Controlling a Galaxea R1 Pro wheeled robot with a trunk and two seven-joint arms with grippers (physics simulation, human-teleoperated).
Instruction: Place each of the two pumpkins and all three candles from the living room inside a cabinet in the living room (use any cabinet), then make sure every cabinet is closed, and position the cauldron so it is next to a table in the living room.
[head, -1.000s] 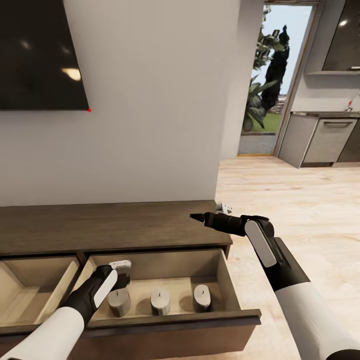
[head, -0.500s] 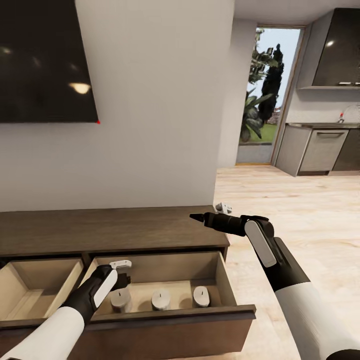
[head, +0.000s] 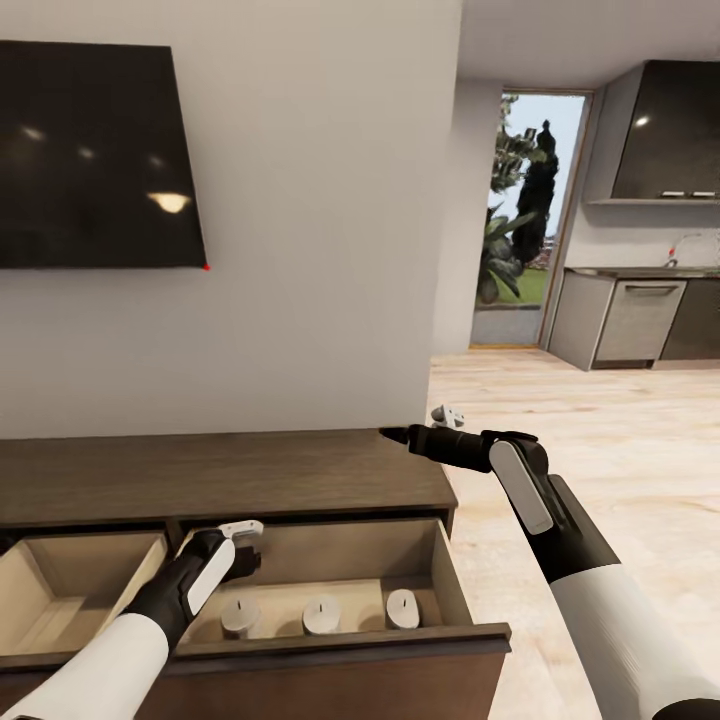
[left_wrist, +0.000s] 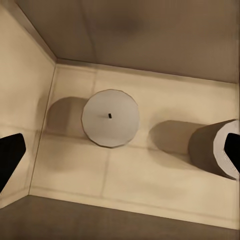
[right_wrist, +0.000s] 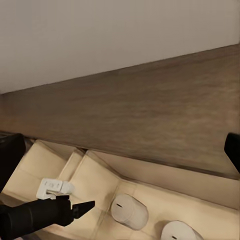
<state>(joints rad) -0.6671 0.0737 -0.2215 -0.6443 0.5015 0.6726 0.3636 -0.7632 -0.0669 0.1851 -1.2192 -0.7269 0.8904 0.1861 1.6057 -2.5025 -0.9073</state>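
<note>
The dark-brown cabinet (head: 220, 470) stands against the wall with both drawers pulled out. Three candles stand in a row in its right drawer (head: 455, 600): one at the left (head: 240, 615), one in the middle (head: 322, 613), one at the right (head: 402, 607). My left gripper (head: 247, 557) hangs open just above the left candle (left_wrist: 110, 117), with its fingertips (left_wrist: 10, 157) wide apart and not touching it. A second candle (left_wrist: 212, 150) stands beside it. My right gripper (head: 392, 434) hovers open over the right end of the cabinet top (right_wrist: 150, 115), holding nothing.
The left drawer (head: 70, 590) is open with a bare tan inside. A black TV (head: 95, 155) hangs on the wall above. A small white-grey part of my right gripper shows against the wood floor past the cabinet's right end. Kitchen units (head: 630, 320) and a doorway (head: 520, 230) lie far right.
The whole picture has slid down as the camera rose or tilted up. My left gripper now stands a little higher above the left candle. The right arm holds its pose.
</note>
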